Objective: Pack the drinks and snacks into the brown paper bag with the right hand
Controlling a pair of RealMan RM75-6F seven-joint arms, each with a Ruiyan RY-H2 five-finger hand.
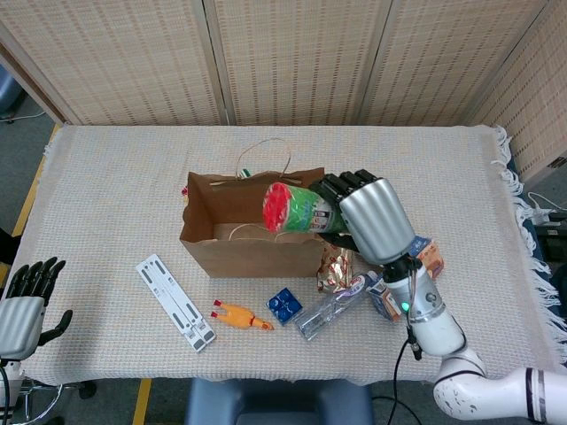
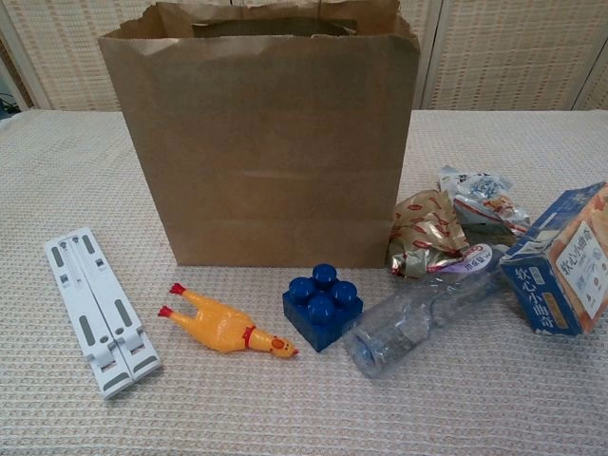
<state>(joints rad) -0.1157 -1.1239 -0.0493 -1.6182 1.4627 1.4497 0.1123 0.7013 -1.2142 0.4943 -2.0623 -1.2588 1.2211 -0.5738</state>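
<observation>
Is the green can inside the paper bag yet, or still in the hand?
Still held: the right hand grips the green can sideways above the brown paper bag.

The head camera looked steeply down from high above the near edge of the table [image 1: 106, 177], taking in its whole cloth-covered top and the woven screens [image 1: 292, 57] at the far side. The chest camera sat low and close, facing obliquely down toward the far side, with the paper bag [image 2: 266, 142] filling much of its frame. Both views shared the bag, the white stand [image 1: 174, 302], toy chicken [image 2: 223, 325], blue block [image 2: 322, 305] and plastic bottle [image 2: 418, 313].
</observation>
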